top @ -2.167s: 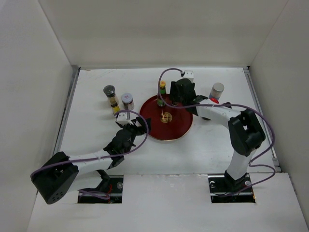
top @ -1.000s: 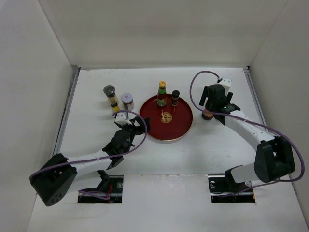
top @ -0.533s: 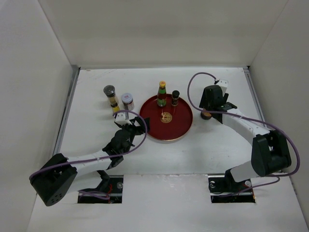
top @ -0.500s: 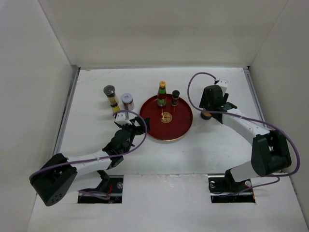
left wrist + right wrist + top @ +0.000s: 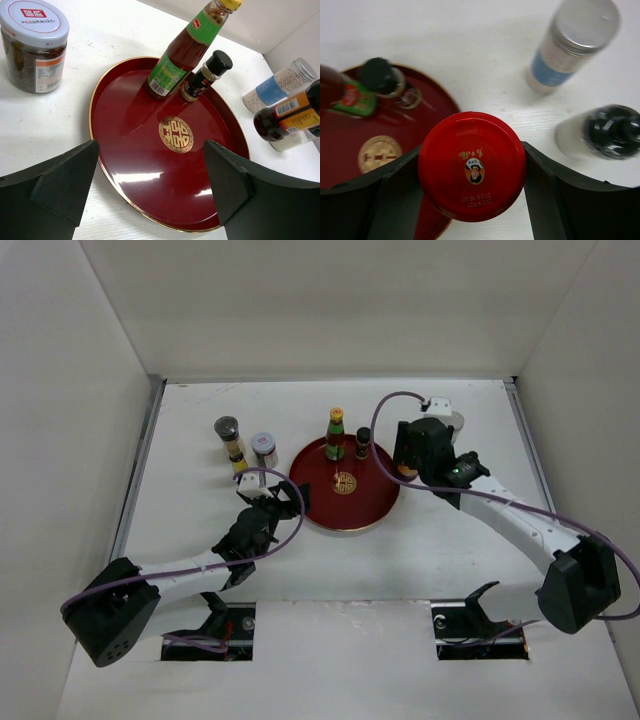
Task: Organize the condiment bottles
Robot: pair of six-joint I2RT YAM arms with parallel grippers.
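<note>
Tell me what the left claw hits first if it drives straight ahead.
Most likely the dark red round tray with gold emblem, whose near rim sits between the fingers of the open left claw. If it clears the rim, the green-labelled brown sauce bottle stands next; height is unclear.

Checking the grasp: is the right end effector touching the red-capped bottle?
Touching: in the right wrist view the right end effector clamps the red-capped bottle, fingers flush against its cap.
</note>
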